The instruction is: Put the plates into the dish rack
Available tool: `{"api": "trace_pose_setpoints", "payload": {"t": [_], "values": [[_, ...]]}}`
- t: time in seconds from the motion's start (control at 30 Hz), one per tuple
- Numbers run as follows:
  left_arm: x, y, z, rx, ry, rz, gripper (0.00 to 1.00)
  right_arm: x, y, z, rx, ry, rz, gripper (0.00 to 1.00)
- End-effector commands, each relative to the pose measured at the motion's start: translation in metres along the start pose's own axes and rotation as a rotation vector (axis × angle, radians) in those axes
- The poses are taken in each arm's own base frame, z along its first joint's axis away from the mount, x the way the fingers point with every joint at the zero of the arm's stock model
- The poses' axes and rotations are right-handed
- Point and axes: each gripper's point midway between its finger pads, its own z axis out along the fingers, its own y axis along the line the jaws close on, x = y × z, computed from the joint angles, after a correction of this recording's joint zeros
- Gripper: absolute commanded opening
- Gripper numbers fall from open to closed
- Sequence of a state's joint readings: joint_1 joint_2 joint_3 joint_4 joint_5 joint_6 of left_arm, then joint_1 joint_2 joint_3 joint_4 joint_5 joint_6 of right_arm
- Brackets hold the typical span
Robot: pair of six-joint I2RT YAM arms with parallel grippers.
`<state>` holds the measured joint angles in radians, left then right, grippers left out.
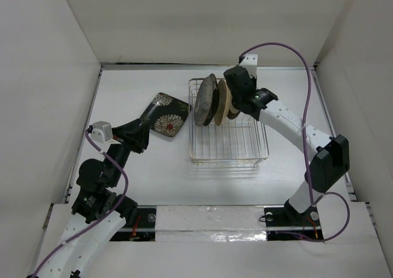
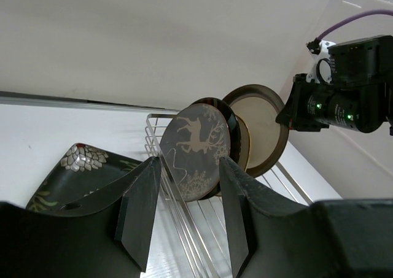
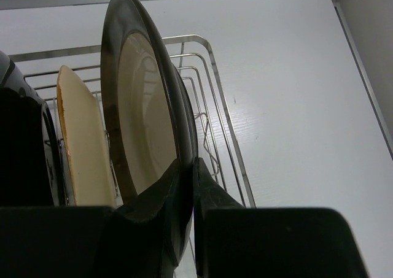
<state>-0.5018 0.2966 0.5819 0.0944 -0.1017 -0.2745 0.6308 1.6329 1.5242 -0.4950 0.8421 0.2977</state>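
From above: the right gripper (image 1: 238, 97) is clamped on a brown-rimmed plate (image 1: 232, 109), holding it upright at the rack's (image 1: 245, 149) far end beside other standing plates (image 1: 206, 100).

Left wrist: the left gripper (image 2: 190, 167), jaws apart and empty, hovers by the square plate (image 2: 80, 167), probably next.

Right wrist: fingers (image 3: 215, 204) pinch the rim, likely so the plate can slot between prongs.

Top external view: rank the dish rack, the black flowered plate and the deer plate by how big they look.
1. dish rack, clearly the largest.
2. black flowered plate, lying face up.
3. deer plate, standing nearly edge-on in the rack, so it looks narrow. Its true size against the square plate is unsure.
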Motion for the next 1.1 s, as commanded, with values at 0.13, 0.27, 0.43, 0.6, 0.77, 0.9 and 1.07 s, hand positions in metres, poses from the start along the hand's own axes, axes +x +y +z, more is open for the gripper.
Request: {"api": "trace_pose_setpoints", "payload": {"t": [0.13,0.27,0.43,0.6,0.77,0.9,1.07], "values": [[0.002,-0.007,0.01,0.022,0.03,-0.005,0.39,-0.036,0.024,-0.003,0.023,-0.104,0.06,0.0],[0.018,-0.005,0.019,0.011,0.098,0.005,0.34,-0.027,0.041,0.001,0.018,-0.091,0.038,0.0],[0.029,0.0,0.026,-0.017,0.143,0.008,0.32,-0.023,0.047,0.0,0.012,-0.093,0.058,0.09],[0.035,-0.001,0.029,-0.016,0.164,-0.006,0.34,-0.026,0.048,-0.004,-0.024,-0.111,0.105,0.16],[0.061,-0.001,0.039,-0.018,0.266,-0.02,0.44,-0.029,0.052,-0.01,-0.058,-0.121,0.142,0.21],[0.077,0.002,0.048,-0.042,0.321,-0.045,0.52,-0.025,0.06,-0.009,-0.09,-0.115,0.147,0.29],[0.083,0.008,0.057,-0.101,0.338,-0.084,0.54,-0.024,0.061,-0.011,-0.11,-0.115,0.155,0.38]]}}
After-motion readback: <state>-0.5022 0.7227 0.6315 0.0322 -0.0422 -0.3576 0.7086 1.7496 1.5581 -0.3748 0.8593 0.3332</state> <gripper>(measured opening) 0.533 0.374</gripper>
